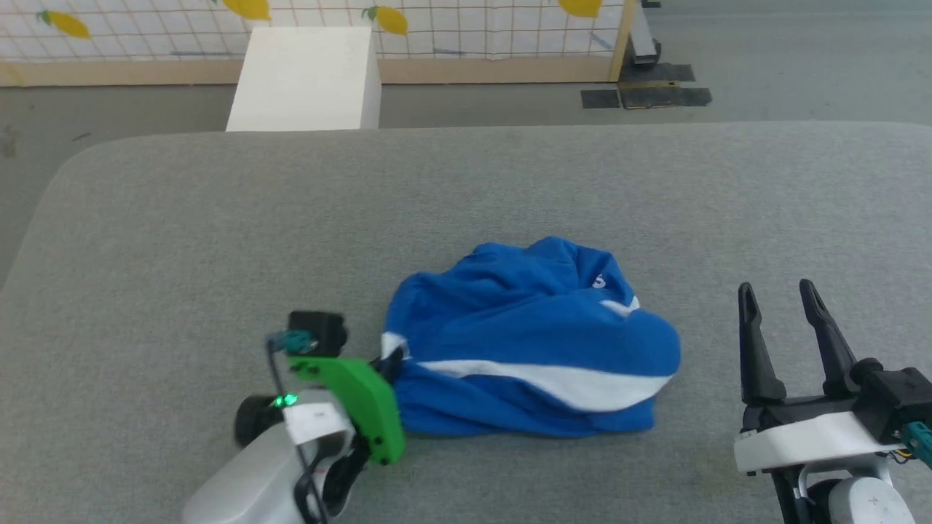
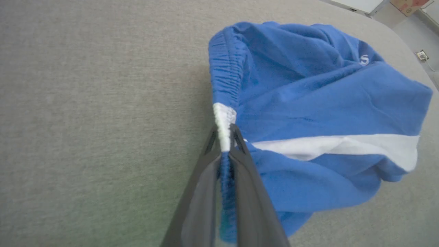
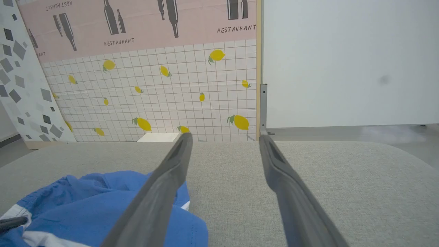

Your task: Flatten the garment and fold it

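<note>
**A:** Entry one, the garment?

**B:** Garment (image 1: 524, 342): blue shorts, bunched in a rumpled mound, neither flat nor folded. It lies on the near middle of the grey padded surface (image 1: 218, 218). A white stripe (image 2: 329, 145) runs across the near face. A small white logo (image 2: 364, 60) sits on the far right of the mound.

**A:** Entry two, the left fingers?

**B:** Left fingers (image 2: 250, 192): pressed together at the mound's left edge. They pinch the gathered waistband (image 2: 226, 72) just where its white section begins. Blue fabric runs down between the two fingers. The rest of the garment spreads away to their right.

**A:** Entry three, the right fingers?

**B:** Right fingers (image 1: 753, 349): spread wide, gripping nothing. They stand to the right of the garment and apart from it, tips pointing towards the far edge. Bare grey surface lies between them and the cloth.

**A:** Surroundings?

**B:** White box (image 1: 306, 76): on the floor (image 1: 764, 65) just beyond the surface's far edge, left of centre. Tiled wall panel with lemon print (image 3: 171, 96): behind the box. Both are well apart from the garment.
</note>
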{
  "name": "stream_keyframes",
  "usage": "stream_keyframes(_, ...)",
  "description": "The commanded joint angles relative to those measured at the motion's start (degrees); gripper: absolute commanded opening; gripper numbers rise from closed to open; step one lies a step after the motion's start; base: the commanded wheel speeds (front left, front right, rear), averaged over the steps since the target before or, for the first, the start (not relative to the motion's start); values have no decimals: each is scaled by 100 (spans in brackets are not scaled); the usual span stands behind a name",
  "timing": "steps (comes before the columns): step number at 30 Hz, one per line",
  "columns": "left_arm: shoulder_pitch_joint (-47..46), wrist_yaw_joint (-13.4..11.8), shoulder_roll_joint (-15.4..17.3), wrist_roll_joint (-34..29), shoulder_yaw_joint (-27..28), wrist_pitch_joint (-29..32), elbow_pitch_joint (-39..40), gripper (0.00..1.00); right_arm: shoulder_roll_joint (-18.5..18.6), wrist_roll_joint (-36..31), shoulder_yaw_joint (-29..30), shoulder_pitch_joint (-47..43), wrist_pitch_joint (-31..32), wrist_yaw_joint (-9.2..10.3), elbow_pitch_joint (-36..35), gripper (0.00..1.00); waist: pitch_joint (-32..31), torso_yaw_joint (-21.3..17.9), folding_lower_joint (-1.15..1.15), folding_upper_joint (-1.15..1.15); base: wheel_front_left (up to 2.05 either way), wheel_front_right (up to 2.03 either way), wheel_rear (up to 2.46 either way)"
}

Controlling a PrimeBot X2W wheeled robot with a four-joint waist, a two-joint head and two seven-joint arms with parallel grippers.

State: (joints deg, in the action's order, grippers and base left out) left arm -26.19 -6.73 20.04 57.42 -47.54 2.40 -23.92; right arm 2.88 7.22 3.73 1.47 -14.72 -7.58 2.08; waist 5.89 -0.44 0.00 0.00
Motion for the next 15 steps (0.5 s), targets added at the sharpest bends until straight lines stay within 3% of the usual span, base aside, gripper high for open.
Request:
stream_keyframes(1, 166, -156, 110, 67, 57, -68, 36, 0, -1, 10, -27, 88, -28, 9, -8, 100, 6, 48, 0, 0, 0, 0, 0)
stream_keyframes(5, 497, -456, 250, 110, 139, -154, 123, 0, -1, 3, -66, 85, -28, 9, 1, 100, -34, 71, 0, 0, 0, 0, 0)
stream_keyframes(7, 642, -482, 268, 172, 196, -250, 202, 1, -1, -8, -68, 75, -28, 9, 6, 100, -58, 79, 0, 0, 0, 0, 0)
stream_keyframes(8, 689, -475, 282, 170, 215, -325, 245, 58, -1, -15, -67, 70, -28, 9, 9, 100, -68, 83, 0, 0, 0, 0, 0)
stream_keyframes(9, 743, -465, 297, 160, 233, -417, 294, 100, -1, -29, -64, 59, -28, 9, 12, 100, -87, 88, 0, 0, 0, 0, 0)
stream_keyframes(15, 1082, -298, 427, 80, 459, -1259, 658, 100, -1, -82, -36, -28, -28, 9, 7, 100, -185, 119, 0, 0, 0, 0, 0)
